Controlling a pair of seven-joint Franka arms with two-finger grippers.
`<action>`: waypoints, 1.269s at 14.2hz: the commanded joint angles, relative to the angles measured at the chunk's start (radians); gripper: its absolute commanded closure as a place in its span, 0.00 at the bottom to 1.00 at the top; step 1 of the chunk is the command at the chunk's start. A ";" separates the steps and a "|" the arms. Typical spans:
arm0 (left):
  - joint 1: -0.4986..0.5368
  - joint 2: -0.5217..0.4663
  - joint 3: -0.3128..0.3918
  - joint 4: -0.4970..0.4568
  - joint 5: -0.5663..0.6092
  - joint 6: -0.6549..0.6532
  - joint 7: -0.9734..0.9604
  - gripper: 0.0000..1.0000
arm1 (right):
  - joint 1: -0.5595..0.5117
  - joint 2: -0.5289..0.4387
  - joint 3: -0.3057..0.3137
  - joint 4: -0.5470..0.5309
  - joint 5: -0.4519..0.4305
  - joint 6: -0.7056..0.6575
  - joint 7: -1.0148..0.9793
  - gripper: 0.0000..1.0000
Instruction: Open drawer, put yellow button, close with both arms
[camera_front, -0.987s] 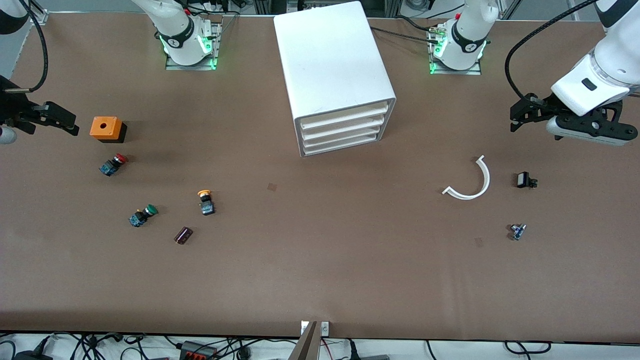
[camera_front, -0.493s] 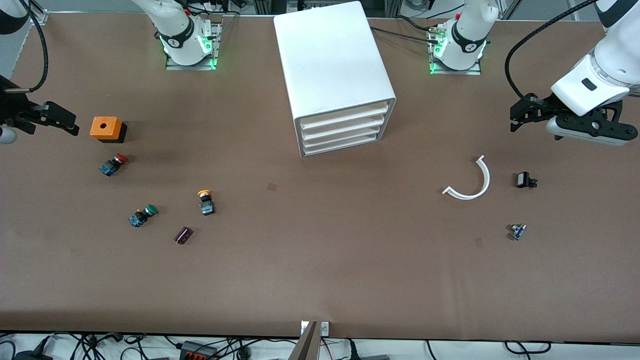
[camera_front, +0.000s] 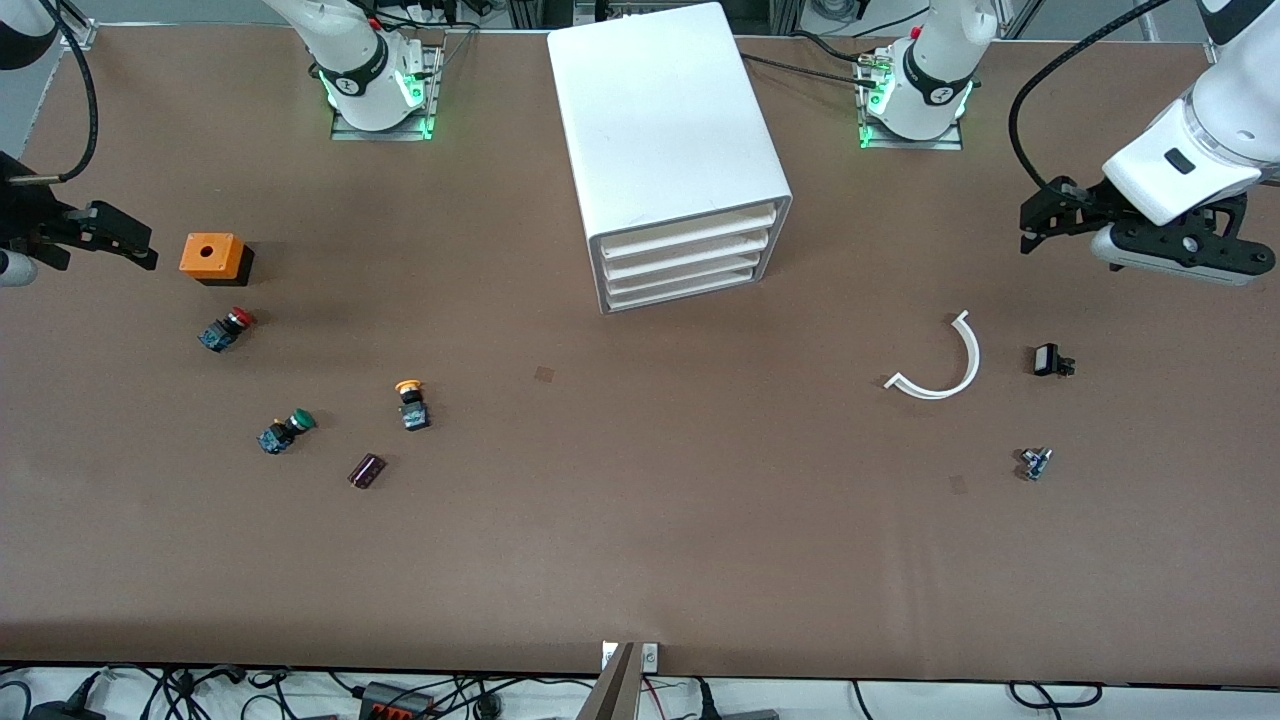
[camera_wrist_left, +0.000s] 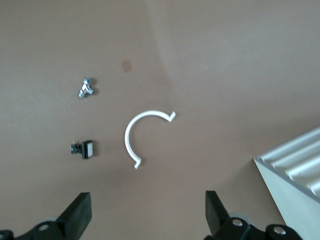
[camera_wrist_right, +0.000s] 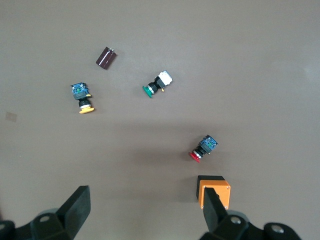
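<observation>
The yellow button (camera_front: 411, 403) lies flat, cap toward the cabinet (camera_front: 670, 150).

White jointed arms (camera_front: 1195, 150) with dark grey joint bands, black grippers, looping black cables, green-lit bases (camera_front: 378, 100)

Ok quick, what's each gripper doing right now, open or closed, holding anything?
Left gripper: open, holding nothing, up over the left arm's end of the table.
Right gripper: open, holding nothing, up over the orange box.
</observation>
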 joint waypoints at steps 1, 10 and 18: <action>-0.045 0.086 -0.006 0.122 -0.048 -0.163 0.013 0.00 | -0.011 0.002 0.007 -0.015 -0.007 0.012 -0.019 0.00; -0.088 0.400 -0.012 0.117 -0.702 -0.155 0.167 0.00 | 0.064 0.177 0.010 -0.008 -0.004 0.098 -0.016 0.00; -0.105 0.494 -0.015 -0.051 -0.933 -0.053 0.515 0.00 | 0.175 0.356 0.010 -0.008 0.007 0.276 -0.002 0.00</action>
